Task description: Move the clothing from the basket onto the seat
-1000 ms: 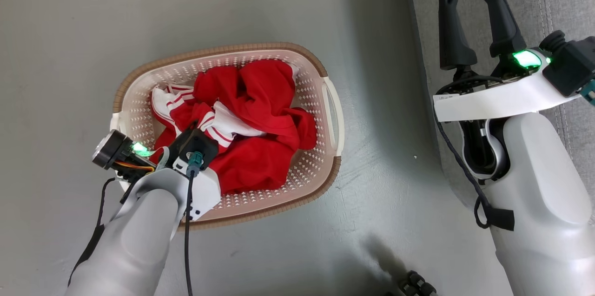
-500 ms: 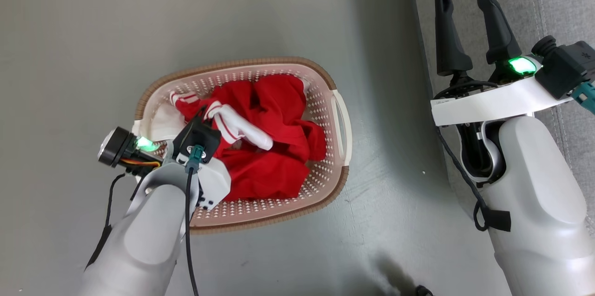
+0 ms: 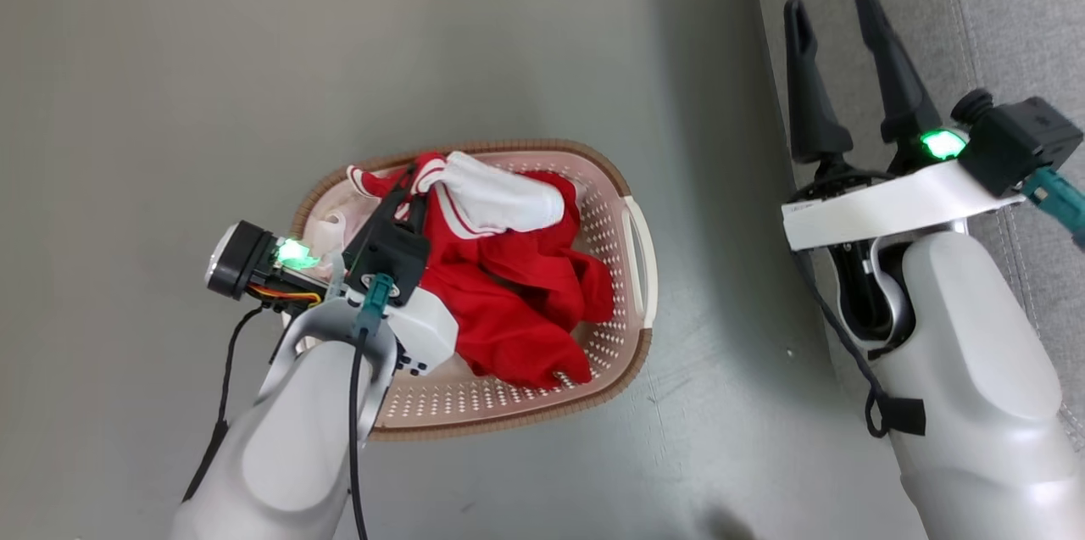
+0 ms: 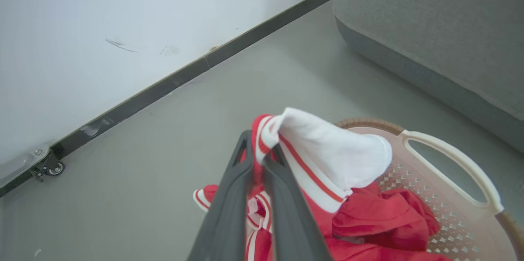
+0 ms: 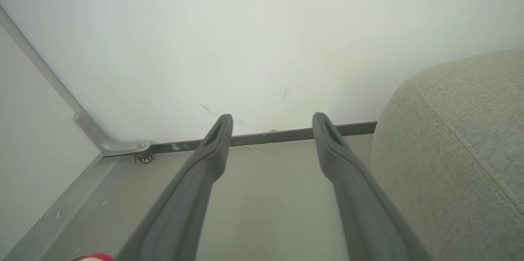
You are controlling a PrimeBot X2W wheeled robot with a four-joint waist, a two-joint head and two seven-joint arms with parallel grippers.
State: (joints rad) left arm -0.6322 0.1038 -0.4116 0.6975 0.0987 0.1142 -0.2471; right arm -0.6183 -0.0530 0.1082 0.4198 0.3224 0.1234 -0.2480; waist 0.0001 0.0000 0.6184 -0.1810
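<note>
The left gripper (image 3: 413, 177) is over the basket's (image 3: 509, 396) left half, its two dark fingers pressed together on a fold of red-and-white striped trim of a red jersey (image 3: 517, 294). In the left wrist view the gripper (image 4: 260, 146) pinches that trim near its tips, and a white sleeve panel (image 4: 331, 154) flops over the right finger toward the basket's cream handle (image 4: 450, 158). From the pinch the red fabric hangs down into the basket, where the rest of the clothing lies bunched against the perforated wall. The basket stands on the grey floor (image 3: 254, 57). The grey upholstered seat (image 3: 983, 14) is to the basket's right, apart from it, with a strip of floor between. The right gripper (image 3: 829, 2) hangs to the right of the basket at the seat's near edge, its fingers spread wide and holding nothing; in its own wrist view (image 5: 273, 117) the fingers frame floor and a white wall (image 5: 262, 27).
</note>
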